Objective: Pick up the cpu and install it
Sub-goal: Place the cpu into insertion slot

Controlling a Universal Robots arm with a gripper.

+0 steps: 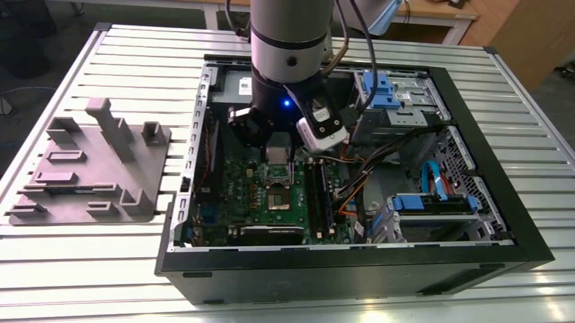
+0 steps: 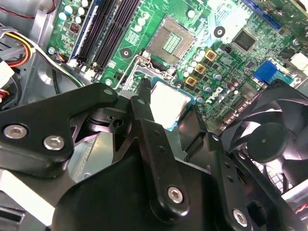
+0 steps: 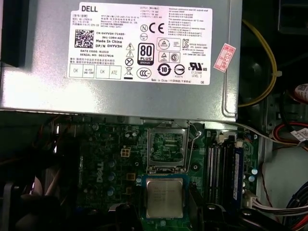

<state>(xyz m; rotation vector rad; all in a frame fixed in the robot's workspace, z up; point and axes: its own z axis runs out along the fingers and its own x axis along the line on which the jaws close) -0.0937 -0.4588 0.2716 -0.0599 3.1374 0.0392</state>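
The cpu is pinched between the jaws, held over the motherboard near the exterior view's centre. The socket lies empty, so installation is not yet done.

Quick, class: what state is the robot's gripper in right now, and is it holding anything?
Gripper: shut on the cpu, held close to the empty socket.

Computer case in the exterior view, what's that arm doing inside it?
The arm is down inside the open case. Its gripper is shut on the cpu, holding it over the motherboard right beside the socket. The socket is empty, so the cpu is not yet installed.
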